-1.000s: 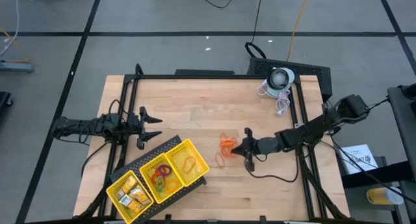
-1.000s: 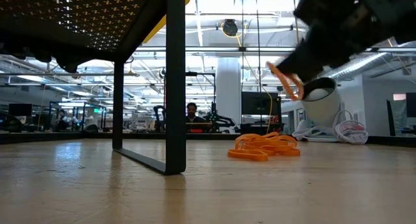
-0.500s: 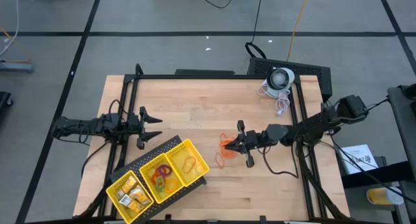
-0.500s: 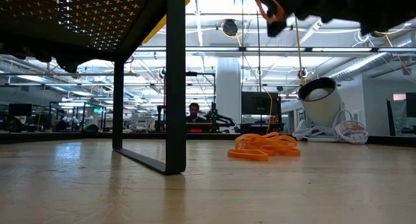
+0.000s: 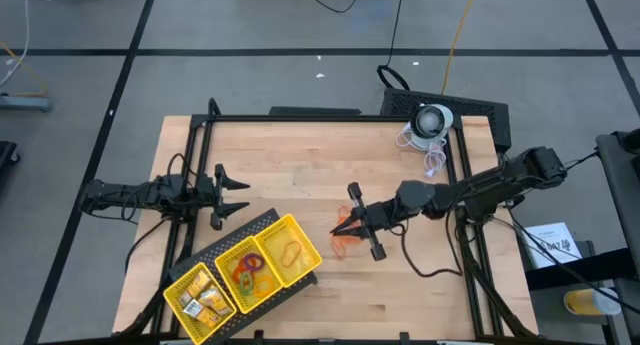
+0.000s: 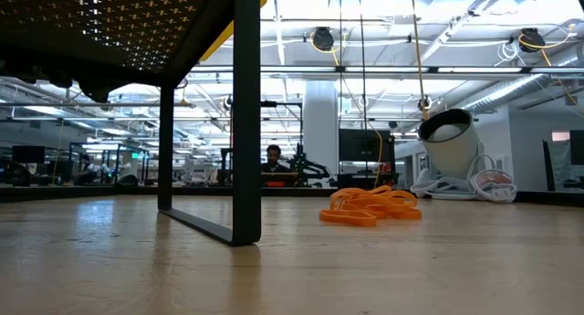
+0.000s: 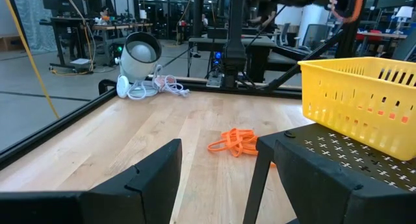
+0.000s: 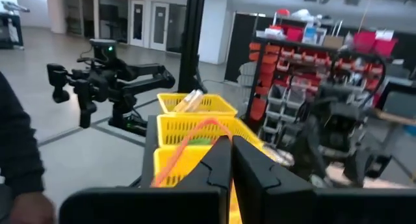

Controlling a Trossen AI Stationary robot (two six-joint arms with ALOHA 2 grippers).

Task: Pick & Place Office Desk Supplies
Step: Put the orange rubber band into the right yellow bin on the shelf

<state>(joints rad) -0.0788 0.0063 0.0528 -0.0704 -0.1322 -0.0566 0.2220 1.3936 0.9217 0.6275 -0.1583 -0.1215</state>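
A pile of thin orange rubber bands point(image 5: 343, 242) point(image 6: 370, 207) point(image 7: 234, 143) lies on the wooden table right of centre. My right gripper point(image 5: 339, 227) point(image 8: 231, 149) hangs above that pile, shut on one orange band point(image 8: 195, 126), and points about level toward the yellow three-compartment tray point(image 5: 245, 275) point(image 8: 195, 117). In the left wrist view it shows high up with the band point(image 7: 344, 3). The low view does not reach it. My left gripper point(image 5: 243, 196) point(image 7: 218, 178) waits open at the table's left, just beyond the tray. My right gripper pinches one thin orange rubber band point(image 8: 218, 134) between its two shut fingertips. The fingers lie about level and point toward the table's left. The band hangs from the tips as a slack loop, lifted clear of the table and the pile.
The tray holds yellow blocky pieces point(image 5: 200, 300), coloured rings point(image 5: 250, 275) and orange bands point(image 5: 290, 253) in separate compartments. A white lamp-like device with a coiled cable point(image 5: 430, 125) point(image 6: 447, 132) stands at the far right corner. Black frame rails point(image 5: 320, 118) border the table.
My right gripper has risen from the pile with one band, leaving the top of the low view, and has gone toward the table's left, rolling and tipping up to about level. It has stayed shut. The pile has kept its place.
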